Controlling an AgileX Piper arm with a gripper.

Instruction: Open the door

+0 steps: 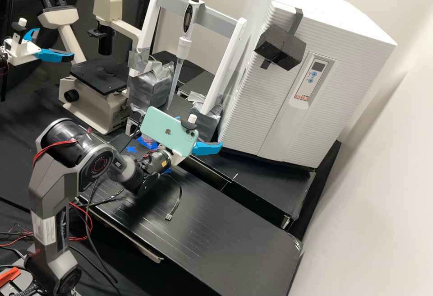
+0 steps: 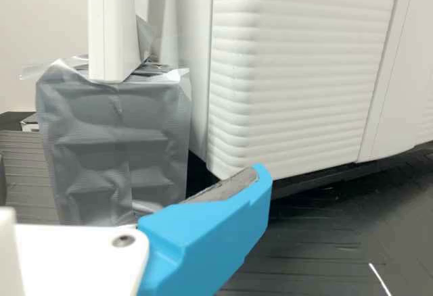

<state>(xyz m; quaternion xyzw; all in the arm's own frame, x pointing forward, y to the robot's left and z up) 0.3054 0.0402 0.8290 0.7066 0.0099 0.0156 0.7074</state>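
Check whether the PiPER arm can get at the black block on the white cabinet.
Probably, after rising: the gripper is low, near the bottom corner of the cabinet; the block sits high. Its front looks unobstructed, but the white frame could crowd a side approach.

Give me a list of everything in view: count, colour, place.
Cabinet: one, white, at the bench's far side.
Door: one, white, ribbed, on the cabinet's front, seemingly shut.
Block: one, black, high on the front.
Control panel: one, pale, below the block.
Rack: one, white with grey crossbar, beside the cabinet.
Pipette: one, white, red top, upright at the crossbar.
Taped bases: two, silver, under the rack's uprights.
Microscope: one, cream and black, left of the rack.
Bench: one, black, underneath.
Phone: one, mint green, on the wrist.
Arm: one, dark grey, near side.
Hands: two, white with blue fingers, one before the cabinet, one at the far left by the microscope.
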